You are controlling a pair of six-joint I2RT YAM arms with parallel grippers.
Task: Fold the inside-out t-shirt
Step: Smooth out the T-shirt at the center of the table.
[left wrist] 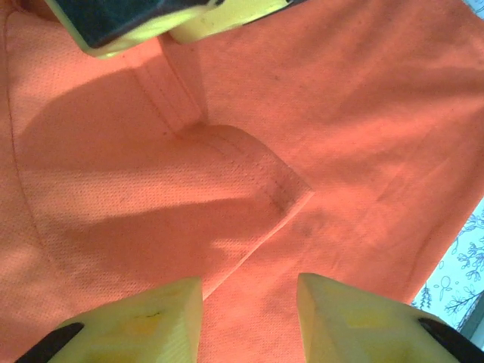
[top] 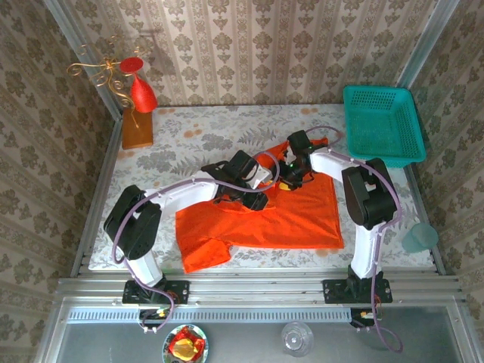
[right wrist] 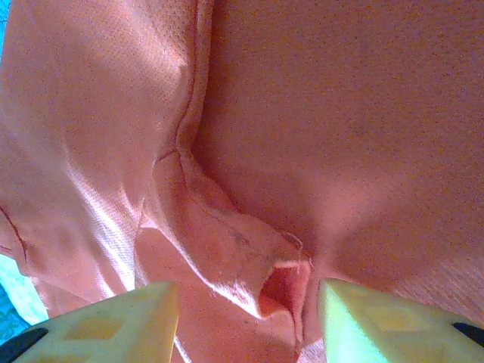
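The left gripper point(left wrist: 249, 302) hangs close over the t-shirt point(top: 287, 219) with its yellow pads spaced apart. A stitched hem runs toward the gap between them, and nothing is pinched. The right gripper point(right wrist: 246, 302) is likewise released. A puckered fold of cloth rises between its pads, which stand clear of it on both sides. From above, the two claws meet nose to nose over the middle of the shirt, near the middle of the table point(top: 197, 132).

The shirt lies flat and wrinkled on the centre-right of the table, with its long axis running left to right. One short sleeve juts toward the near-left corner. A narrower strip of fabric reaches away to the far right under the right arm. I cannot tell which way the collar points.

The tabletop wears a pale cloth with a grey leaf pattern. Beige damask wallpaper point(top: 249, 53) closes in the left, far and right sides. A teal mesh basket point(top: 378, 89) sits at the far-right corner. A glossy red cone ornament point(top: 144, 94) with gold wire stands on a wooden block point(top: 138, 128) at the far left. A translucent cup point(top: 420, 236) sits at the right edge.
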